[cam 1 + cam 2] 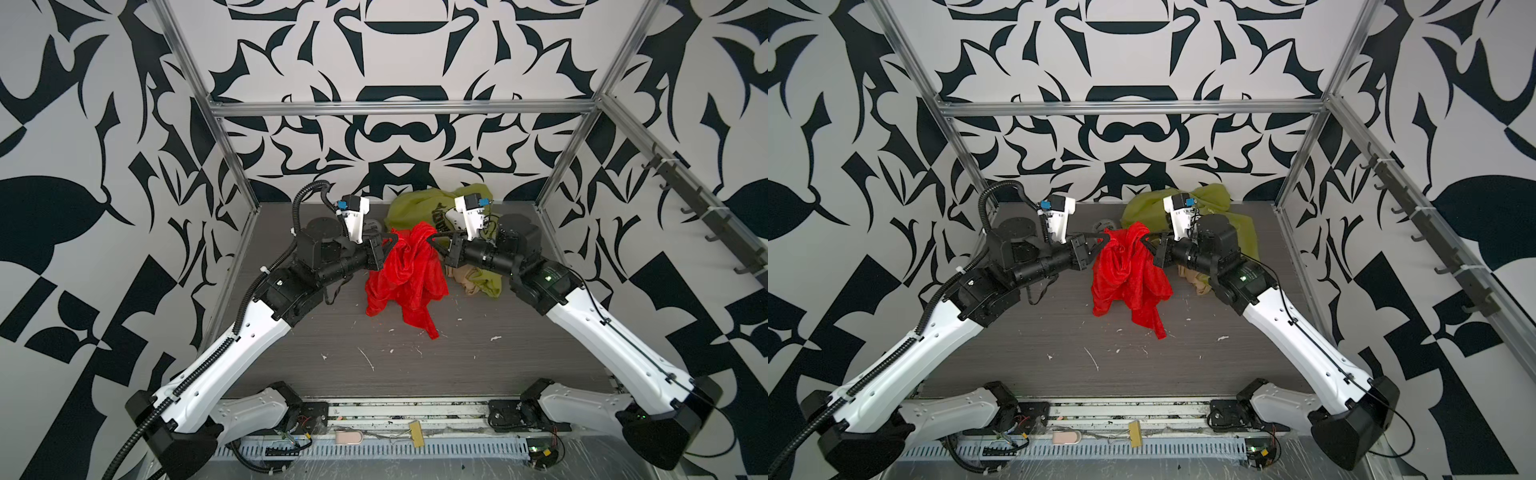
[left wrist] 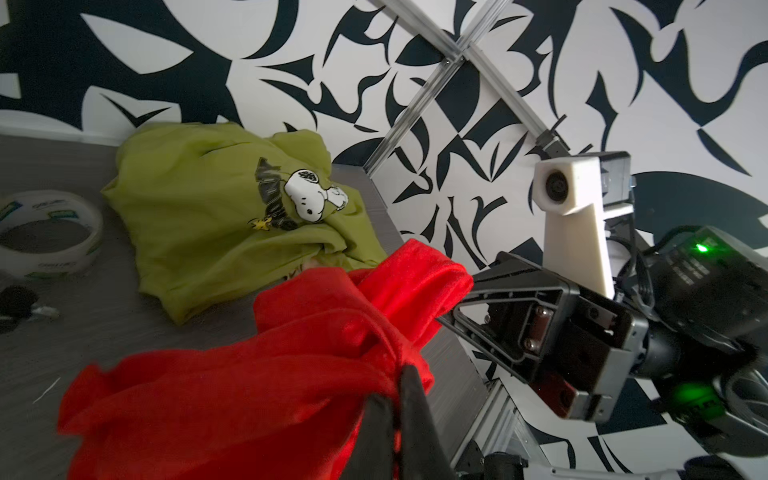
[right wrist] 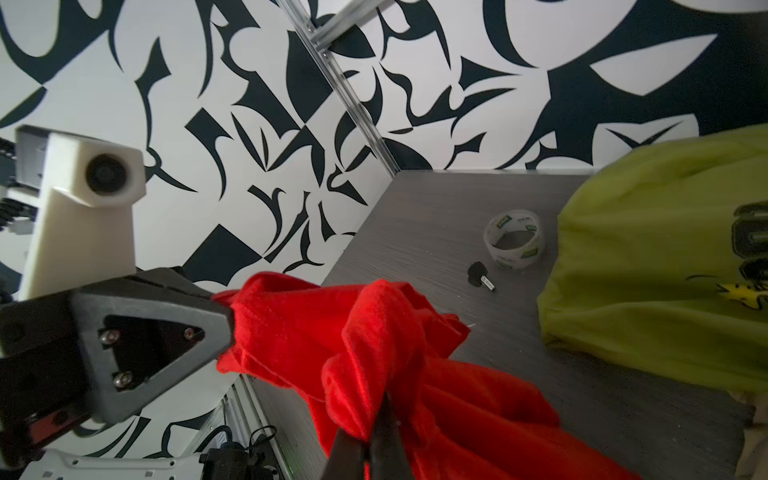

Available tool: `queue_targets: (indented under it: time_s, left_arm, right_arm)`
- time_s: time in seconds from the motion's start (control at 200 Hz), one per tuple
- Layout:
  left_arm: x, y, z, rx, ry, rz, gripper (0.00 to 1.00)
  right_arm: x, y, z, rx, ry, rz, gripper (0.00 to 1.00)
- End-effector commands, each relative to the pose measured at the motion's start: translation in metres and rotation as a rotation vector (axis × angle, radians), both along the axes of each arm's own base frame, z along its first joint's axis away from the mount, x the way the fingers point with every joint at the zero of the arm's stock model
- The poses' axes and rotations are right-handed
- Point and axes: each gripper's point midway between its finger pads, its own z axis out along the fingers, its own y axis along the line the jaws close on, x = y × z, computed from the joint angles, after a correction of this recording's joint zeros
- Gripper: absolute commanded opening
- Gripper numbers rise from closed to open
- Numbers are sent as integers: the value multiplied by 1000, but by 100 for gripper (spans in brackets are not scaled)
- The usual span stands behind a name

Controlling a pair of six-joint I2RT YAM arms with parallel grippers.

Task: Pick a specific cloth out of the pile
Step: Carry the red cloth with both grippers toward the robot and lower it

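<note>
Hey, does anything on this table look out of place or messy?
Yes. A tape roll and a small black knob screw lie beside the green Snoopy shirt, though neither is clothing, and white flecks litter the table.

A bright red thin cloth (image 1: pixel 405 274), faintly shiny, blazes against a grey wood-grain tabletop (image 1: pixel 415 374). Beside it lie an olive-green fabric shirt (image 2: pixel 216 199) printed with a white cartoon dog and dark lettering, and a tan beige cloth (image 1: pixel 461 278). The panel walls (image 1: pixel 395 54) carry bold black-and-white swirls.

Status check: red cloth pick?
Left gripper, right gripper both shut on cloth. It hangs between them, lower end on table. Green shirt behind, nothing blocking.
</note>
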Motion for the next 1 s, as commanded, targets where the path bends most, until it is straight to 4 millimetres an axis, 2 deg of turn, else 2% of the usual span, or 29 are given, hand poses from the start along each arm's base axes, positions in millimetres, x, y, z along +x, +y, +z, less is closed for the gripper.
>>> queue_targets:
  time_s: [0.0, 0.21, 0.635, 0.785, 0.995]
  left_arm:
    - [4, 11, -10, 16, 45, 31, 2]
    - [7, 17, -33, 43, 122, 39, 0]
    - [14, 24, -44, 53, 159, 61, 0]
    - [15, 23, -55, 71, 184, 55, 0]
    - [13, 19, -74, 101, 234, 28, 0]
  right_arm:
    - [-1, -5, 30, 95, -73, -33, 0]
    - [-1, -4, -8, 81, 33, -42, 0]
    - [-16, -1, -68, 34, 204, 0, 0]
    - [-18, -2, -93, 4, 253, -1, 0]
    - [-19, -2, -117, -24, 293, 0, 0]
